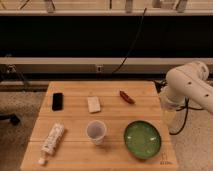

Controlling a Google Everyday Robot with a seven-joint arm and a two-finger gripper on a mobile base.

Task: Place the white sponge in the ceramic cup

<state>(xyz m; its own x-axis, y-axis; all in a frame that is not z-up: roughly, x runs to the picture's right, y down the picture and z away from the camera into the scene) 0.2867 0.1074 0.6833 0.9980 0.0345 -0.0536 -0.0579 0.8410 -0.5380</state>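
The gripper [170,118] hangs high at the table's edge, on the right as the camera sees it, tucked under the bulky white arm [189,86]. From where I stand I can't tell whether it is open or closed, though nothing seems to be in it. It sits off to the side of everything, nearest the green bowl [143,140] and well apart from what it needs. The white sponge [93,104] lies flat near the middle of the wooden table [75,160]. A black phone [57,101] is on one side of it and a small red object [126,97], perhaps a chilli, on the other, neither touching it. The ceramic cup [96,132] stands upright just in front of the sponge, nearer the camera, and looks empty as far as I can see. So the job looks not yet begun, and the step in hand is the reach for the sponge. I'd say the arm ought to travel up and over, passing above the red object rather than sweeping across the boards. Then it should come straight down with the gripper set across the sponge's narrower width. The sponge is thin and flat, so the gripper must go right down to the wood or it will slide over the top. Mind the cup on the descent: it is close by and looks light, and a nudge could tip it. The white tube [51,139] at the near corner is out of the way.
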